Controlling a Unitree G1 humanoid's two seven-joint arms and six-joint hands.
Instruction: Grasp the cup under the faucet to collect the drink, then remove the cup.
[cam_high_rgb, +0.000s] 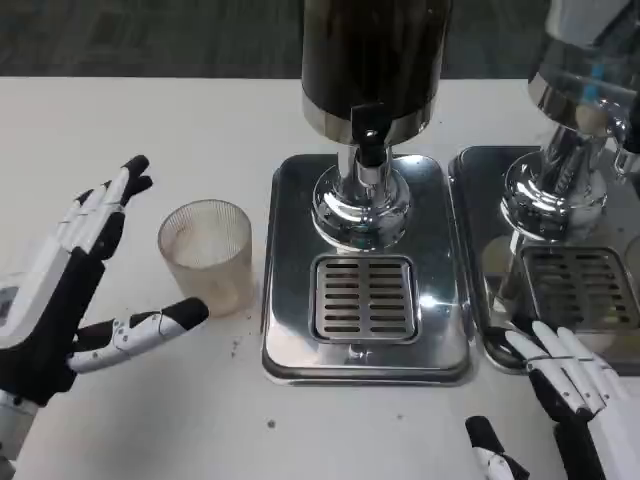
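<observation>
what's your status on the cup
Left robot hand open beside cup, not gripping. Right robot hand open, idle. Cup left of drip tray. Path unobstructed.

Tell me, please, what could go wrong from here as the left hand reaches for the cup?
1. The left hand is open beside the cup; a sideways bump could tip it.
2. The cup stands on the table, left of the drip tray, not under the faucet, so drink released now would miss it.

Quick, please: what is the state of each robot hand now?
Left robot hand: open, beside the cup, not holding it.
Right robot hand: open, holding nothing.
</observation>
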